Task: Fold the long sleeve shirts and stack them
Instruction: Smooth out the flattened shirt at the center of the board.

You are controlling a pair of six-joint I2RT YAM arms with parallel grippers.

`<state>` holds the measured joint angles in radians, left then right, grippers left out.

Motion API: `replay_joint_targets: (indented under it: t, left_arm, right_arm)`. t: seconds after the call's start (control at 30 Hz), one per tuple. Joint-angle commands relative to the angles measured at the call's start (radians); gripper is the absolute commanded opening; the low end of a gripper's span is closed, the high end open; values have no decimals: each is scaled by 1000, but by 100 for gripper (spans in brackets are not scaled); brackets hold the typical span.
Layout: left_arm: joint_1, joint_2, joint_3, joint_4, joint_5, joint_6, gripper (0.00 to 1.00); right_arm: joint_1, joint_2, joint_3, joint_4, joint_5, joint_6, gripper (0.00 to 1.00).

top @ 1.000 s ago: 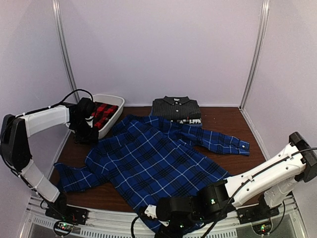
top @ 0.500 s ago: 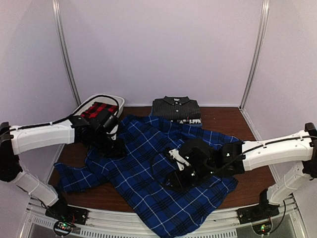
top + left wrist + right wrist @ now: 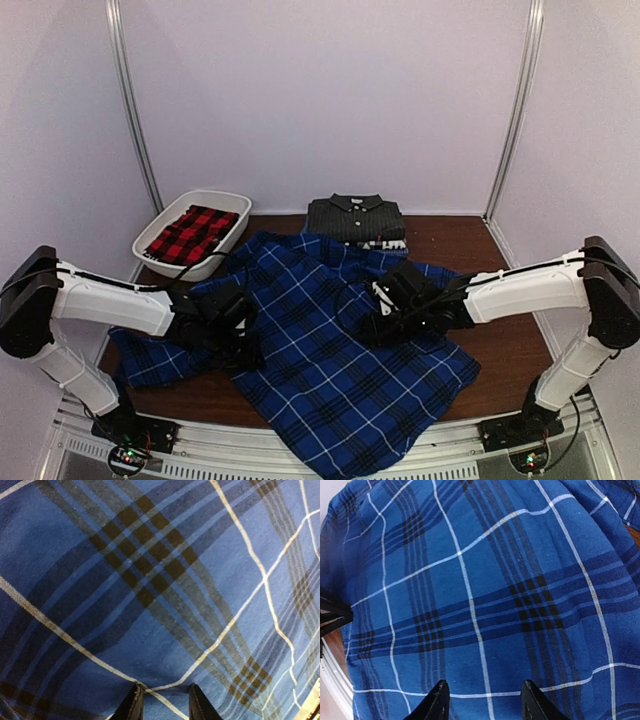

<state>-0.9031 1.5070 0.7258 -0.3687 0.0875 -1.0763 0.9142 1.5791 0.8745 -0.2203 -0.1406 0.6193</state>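
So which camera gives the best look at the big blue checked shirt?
The top external view: nearly the whole blue shirt shows, spread out. Both wrist views catch only close-up patches of its cloth.

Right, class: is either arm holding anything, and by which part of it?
Right fingers: nothing, they stand apart above the blue plaid shirt. Left fingers: down on the shirt's body; a hold cannot be told.
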Motion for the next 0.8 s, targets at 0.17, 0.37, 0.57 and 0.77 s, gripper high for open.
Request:
replay_joint_targets:
  t: [0.17,0.37,0.57,0.77]
  left_arm:
    - [-2,-26,-106,-77,-51,-45,29]
    - [16,-120,-152,-209,-73,-79,25]
    - [21,-178,-153,-318,-119,-110,20]
    - [53,-224,-116,-430,-148,-93,20]
  right_arm:
    - [-8,80,-30,16,81,-29,50]
    - [21,69,-95,27,70,-11,50]
    - [86,25,-143,42,16,38,50]
    - [57,-127,-73,-77,57,-5,55]
